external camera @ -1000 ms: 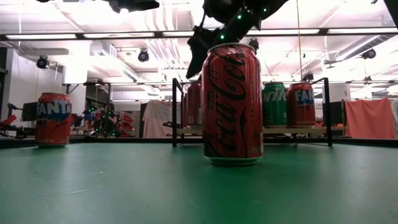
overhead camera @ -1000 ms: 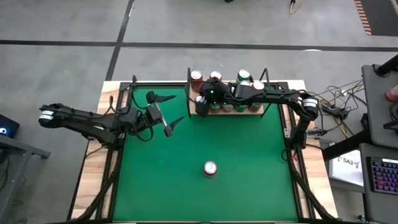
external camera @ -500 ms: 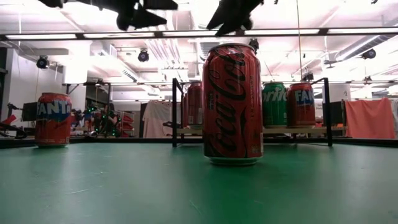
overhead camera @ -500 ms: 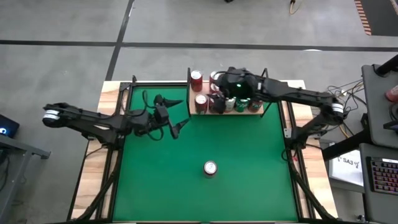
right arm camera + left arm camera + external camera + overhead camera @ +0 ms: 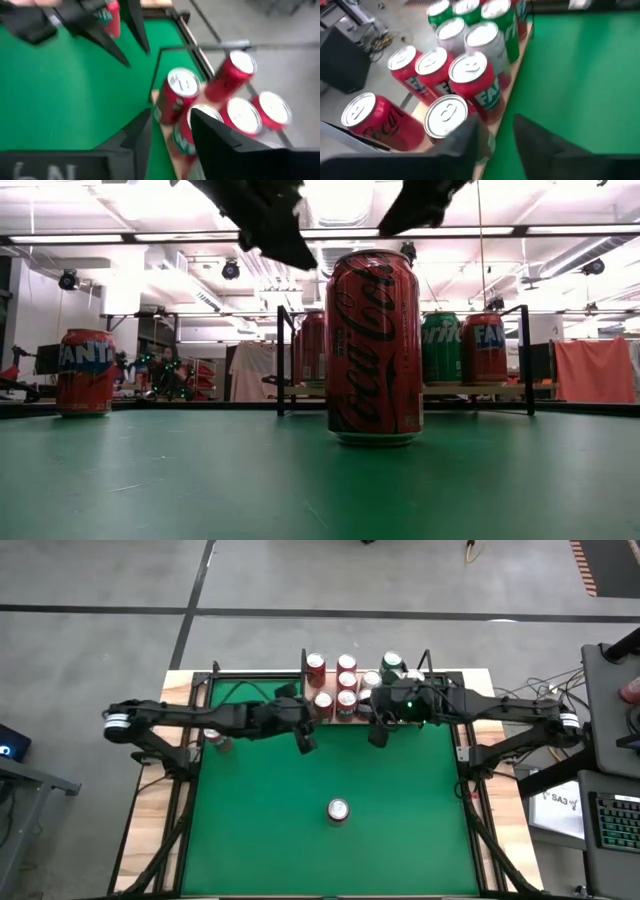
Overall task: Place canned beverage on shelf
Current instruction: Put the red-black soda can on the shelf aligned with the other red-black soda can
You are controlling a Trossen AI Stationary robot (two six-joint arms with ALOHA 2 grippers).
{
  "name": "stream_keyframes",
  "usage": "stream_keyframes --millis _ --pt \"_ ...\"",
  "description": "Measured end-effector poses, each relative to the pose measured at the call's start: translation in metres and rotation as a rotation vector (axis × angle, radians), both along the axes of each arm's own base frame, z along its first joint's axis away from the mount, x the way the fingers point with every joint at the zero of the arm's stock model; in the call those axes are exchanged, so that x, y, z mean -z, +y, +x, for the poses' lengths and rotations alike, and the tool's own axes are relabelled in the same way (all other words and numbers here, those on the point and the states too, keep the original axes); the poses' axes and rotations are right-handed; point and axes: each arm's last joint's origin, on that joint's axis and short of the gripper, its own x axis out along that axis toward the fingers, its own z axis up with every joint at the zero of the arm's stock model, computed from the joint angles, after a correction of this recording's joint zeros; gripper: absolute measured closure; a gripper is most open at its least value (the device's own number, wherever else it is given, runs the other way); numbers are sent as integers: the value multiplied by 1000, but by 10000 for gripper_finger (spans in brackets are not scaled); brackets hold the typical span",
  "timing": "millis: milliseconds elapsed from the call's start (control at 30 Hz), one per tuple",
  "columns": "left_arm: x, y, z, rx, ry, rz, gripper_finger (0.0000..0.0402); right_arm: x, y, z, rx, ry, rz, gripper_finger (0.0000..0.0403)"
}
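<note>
Mid-table, Coca-Cola can (image 5: 338, 810) upright, shelf (image 5: 352, 716) behind

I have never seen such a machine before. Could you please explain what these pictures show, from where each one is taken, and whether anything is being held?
Two dark robot arms work over a green table. One camera looks down from above, one looks level across the tabletop, and one sits on each wrist. The left gripper and right gripper hover near the small wooden shelf crowded with cans; neither holds anything. A Coca-Cola can stands alone mid-table, and a Fanta can stands at the left edge.
</note>
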Motion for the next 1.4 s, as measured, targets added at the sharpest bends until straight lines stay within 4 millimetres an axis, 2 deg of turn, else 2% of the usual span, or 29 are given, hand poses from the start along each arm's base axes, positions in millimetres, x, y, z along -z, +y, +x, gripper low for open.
stream_keyframes --millis 100,167,300,467,567,700,767,900,1133,1267,1400 --pt "5 2 12 -6 98 23 367 20 1 -2 -34 -55 -26 320" --pt "6 2 20 0 130 31 391 31 1 -4 -50 -79 -38 346" --pt "7 5 30 22 209 62 387 47 0 -3 -55 -113 -57 387" --pt "10 17 35 26 259 98 399 51 -1 0 -16 -116 -61 393" --pt "8 27 34 17 287 112 400 51 -2 1 -14 -120 -68 394" --pt "11 36 30 22 347 134 401 41 -7 4 -14 -227 -111 394" --pt "11 39 29 25 356 144 401 35 -11 10 -2 -278 -127 394" --pt "11 41 29 36 372 160 401 29 -27 27 33 -270 -145 394" --pt "10 41 24 59 411 177 401 29 -64 68 91 -114 -129 394" --pt "2 40 14 48 417 158 402 32 -83 84 142 -24 -72 394" --pt "-11 39 -7 72 353 129 402 40 -93 93 166 49 -36 394"
